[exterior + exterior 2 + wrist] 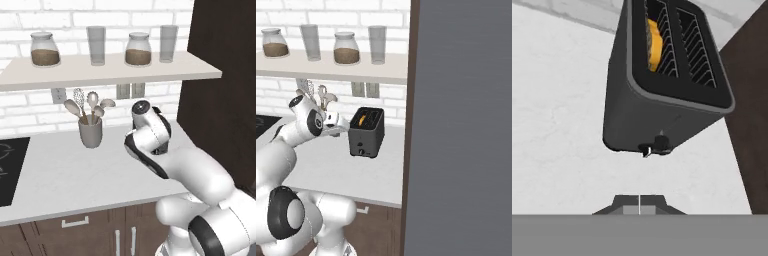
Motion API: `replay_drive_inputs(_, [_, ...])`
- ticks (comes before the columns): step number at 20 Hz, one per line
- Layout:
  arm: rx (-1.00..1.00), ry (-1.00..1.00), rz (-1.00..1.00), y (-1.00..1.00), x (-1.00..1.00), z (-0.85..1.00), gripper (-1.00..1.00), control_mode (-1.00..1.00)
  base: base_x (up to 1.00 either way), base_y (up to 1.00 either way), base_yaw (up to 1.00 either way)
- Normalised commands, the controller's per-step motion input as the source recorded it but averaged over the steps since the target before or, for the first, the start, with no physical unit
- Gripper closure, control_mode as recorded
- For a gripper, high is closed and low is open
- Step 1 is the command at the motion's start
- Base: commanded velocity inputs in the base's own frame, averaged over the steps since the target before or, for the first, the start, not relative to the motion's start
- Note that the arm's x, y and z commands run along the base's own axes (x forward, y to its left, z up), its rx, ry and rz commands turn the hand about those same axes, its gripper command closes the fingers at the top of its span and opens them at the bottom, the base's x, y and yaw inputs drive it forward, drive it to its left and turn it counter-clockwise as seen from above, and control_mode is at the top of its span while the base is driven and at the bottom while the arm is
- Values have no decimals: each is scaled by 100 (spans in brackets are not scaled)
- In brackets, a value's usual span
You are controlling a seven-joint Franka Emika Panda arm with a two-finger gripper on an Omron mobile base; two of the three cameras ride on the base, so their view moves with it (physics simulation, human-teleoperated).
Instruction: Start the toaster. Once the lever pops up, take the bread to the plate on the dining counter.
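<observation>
Centre frame: toaster, bread in slot, lever pressed; claw shut, empty; still to do: bread to plate.

kitchen | white brick wall | shelf w/ jars | cooktop | utensil cup | toaster

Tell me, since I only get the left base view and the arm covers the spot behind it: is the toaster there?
Observer: Yes. In the right base view the toaster stands on the white worktop, just past the arm.
Operator: Any bread in it?
Observer: The hand view shows the bread down in one slot; the other slot is empty.
Operator: And the lever?
Observer: The lever sits low on the front face. The gripper, tips together, is apart from it.
</observation>
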Motion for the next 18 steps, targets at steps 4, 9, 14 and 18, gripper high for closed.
replay_drive_inputs(4, [-24,0,0,78,-40,17,100,-100,0,0,0])
replay_drive_inputs(9, [-10,-9,0,30,-62,0,100,-100,0,0,0])
replay_drive_inputs(14, [0,-1,0,1,-25,0,100,-100,0,0,0])
replay_drive_inputs(18, [0,0,0,0,0,0,100,-100,0,0,0])
